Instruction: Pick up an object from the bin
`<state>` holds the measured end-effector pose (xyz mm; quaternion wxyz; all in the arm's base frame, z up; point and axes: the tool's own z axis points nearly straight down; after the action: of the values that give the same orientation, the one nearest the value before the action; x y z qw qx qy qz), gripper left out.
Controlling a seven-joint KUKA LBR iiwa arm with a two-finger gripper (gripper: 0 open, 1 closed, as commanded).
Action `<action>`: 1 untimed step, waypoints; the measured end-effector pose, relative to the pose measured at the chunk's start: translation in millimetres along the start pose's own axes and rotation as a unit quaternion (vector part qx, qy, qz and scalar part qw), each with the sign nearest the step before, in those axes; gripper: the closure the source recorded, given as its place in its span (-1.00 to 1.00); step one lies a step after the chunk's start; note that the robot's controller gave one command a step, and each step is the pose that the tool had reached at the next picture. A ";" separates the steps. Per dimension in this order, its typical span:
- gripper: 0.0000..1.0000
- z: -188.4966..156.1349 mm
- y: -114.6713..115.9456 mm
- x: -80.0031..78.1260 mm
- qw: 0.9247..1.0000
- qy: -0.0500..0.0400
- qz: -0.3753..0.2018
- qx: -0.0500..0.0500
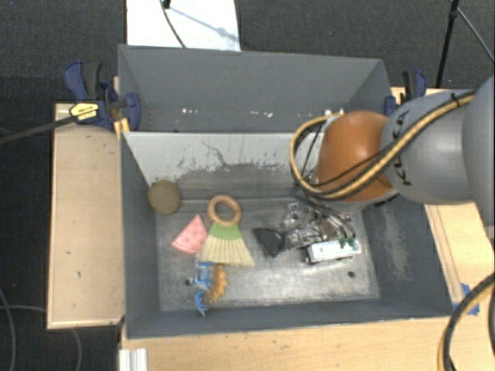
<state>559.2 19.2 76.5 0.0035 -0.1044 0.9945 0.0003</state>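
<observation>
My gripper (pixel 312 221) is low in the right half of the bin, under the orange wrist cover. Just left of it lies a small black wedge-shaped piece (pixel 268 240), touching or nearly touching it. Directly in front of the gripper rests a flat white object with a green label (pixel 333 249). Whether anything is held cannot be told.
A small whisk broom with a wooden ring handle and green band (pixel 225 235) lies mid-bin. A pink triangular piece (pixel 189 237) sits beside it. A tan ball (pixel 164 197) rests at the back left, and a blue-and-orange toy (pixel 209 281) lies near the front wall.
</observation>
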 end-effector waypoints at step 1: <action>1.00 -2.7 0.0 0.4 1.000 0.001 0.000 0.000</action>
<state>558.8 19.2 79.1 0.0027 -0.1042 0.9946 0.0003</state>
